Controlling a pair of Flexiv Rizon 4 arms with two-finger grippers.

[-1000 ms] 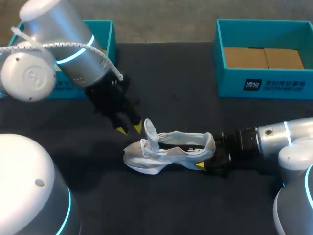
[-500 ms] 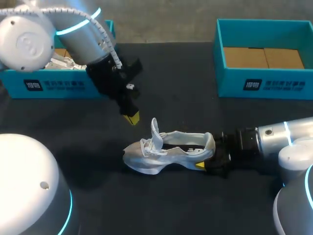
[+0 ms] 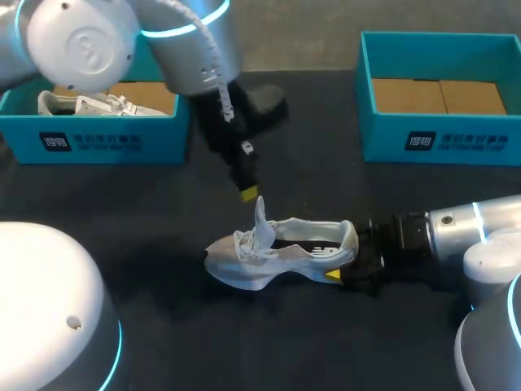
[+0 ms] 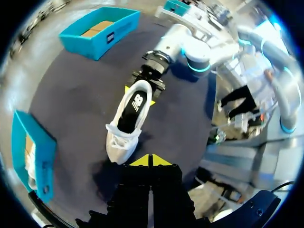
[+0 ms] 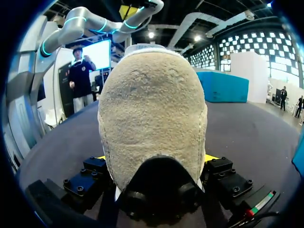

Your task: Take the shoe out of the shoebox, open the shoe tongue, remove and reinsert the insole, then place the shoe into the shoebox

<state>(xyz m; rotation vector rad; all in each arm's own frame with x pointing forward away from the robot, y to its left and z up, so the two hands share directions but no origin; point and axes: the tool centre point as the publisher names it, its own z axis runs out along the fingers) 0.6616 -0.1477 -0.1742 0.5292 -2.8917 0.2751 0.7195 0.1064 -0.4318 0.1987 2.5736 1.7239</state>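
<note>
Right gripper (image 5: 154, 159) clamps the heel of a white mesh sneaker (image 3: 281, 248); left gripper (image 3: 250, 194), closed and empty, hovers over its upright tongue (image 3: 260, 216). Descending closed could flatten that tongue.

Head view: even, diffuse light from overhead. Dark table (image 3: 326, 163) matte, no glare. White shoe (image 3: 277, 257) is bright, with a soft shadow under its sole. Pale shell of left arm (image 3: 81, 41) carries broad highlights; cyan ring (image 3: 183, 23) glows on it.
Left wrist view: table paler towards its far edge; soft shadow beside shoe's toe; left gripper (image 4: 148, 160) body nearly black.
Right wrist view: strong light from above; shoe heel evenly lit; right gripper (image 5: 154, 157) beneath it in shade
</note>
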